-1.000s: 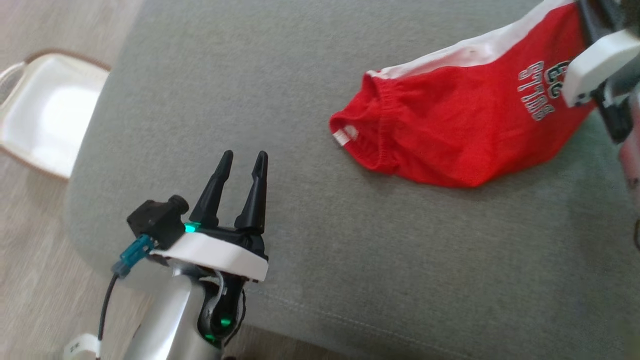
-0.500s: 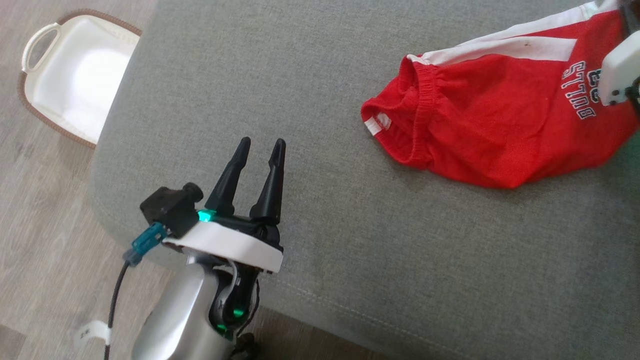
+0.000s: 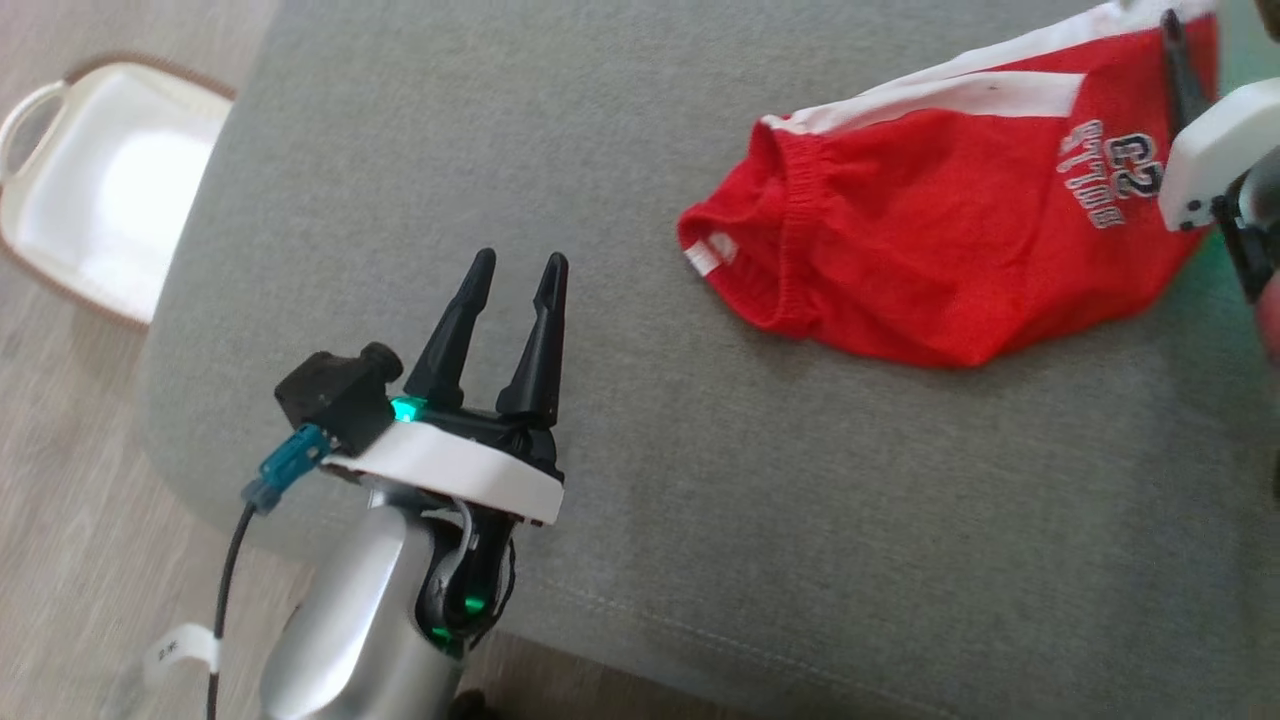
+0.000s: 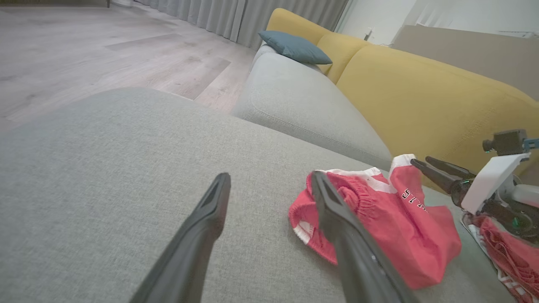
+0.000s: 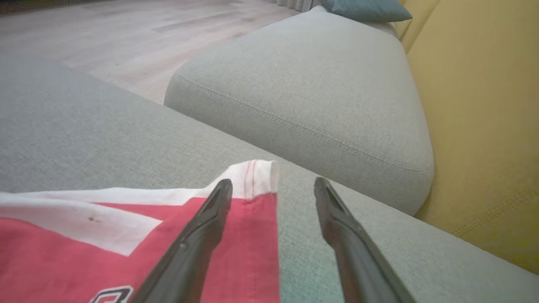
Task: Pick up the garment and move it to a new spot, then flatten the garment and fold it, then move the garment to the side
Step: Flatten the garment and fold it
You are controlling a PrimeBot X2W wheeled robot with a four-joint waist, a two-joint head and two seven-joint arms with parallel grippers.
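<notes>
Garment (image 3: 940,250) lies on the grey cushion (image 3: 700,520), long axis towards my right tool (image 5: 273,185), open at its white-hemmed corner; my left tool (image 3: 520,265), open too, sits well apart.

Upside-down lettering (image 3: 1100,185) on red garment (image 3: 900,270), apparently "BULLS" with "23", cable tag (image 3: 178,650) unreadable

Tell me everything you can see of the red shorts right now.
The red shorts lie rumpled on the grey sofa cushion. Soft knit-looking fabric, white side stripes, gathered elastic waistband with a small white label, pale lettering on one leg. The open right gripper straddles the white-hemmed leg corner without gripping; contact is unclear.
</notes>
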